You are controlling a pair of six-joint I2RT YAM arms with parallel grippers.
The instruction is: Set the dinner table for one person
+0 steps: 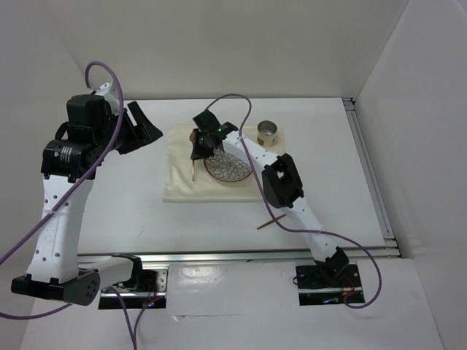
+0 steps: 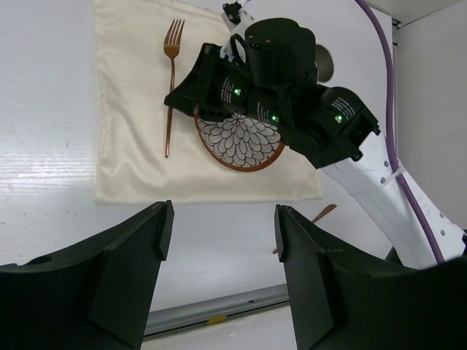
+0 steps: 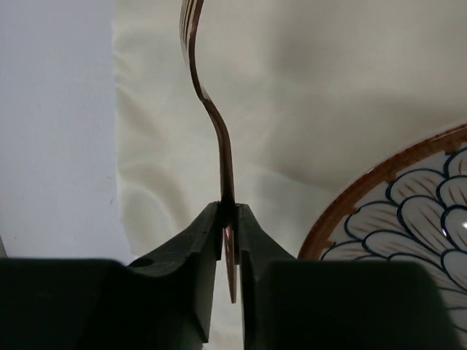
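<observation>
Your right hand (image 3: 228, 213) pinches the fork (image 3: 217, 124), just left of the plate (image 2: 252, 165) on the cloth (image 2: 131, 109). Your left hand (image 2: 223, 219) is spread wide at the upper left. The table (image 1: 131, 211) lies under everything, with room left of the cloth. A cup (image 1: 268, 131) sits at the cloth's top right corner.

Bright even light, close-ups perhaps soft

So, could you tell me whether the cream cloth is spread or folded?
Spread: the cream cloth lies open and flat on the table, plate on it.
</observation>
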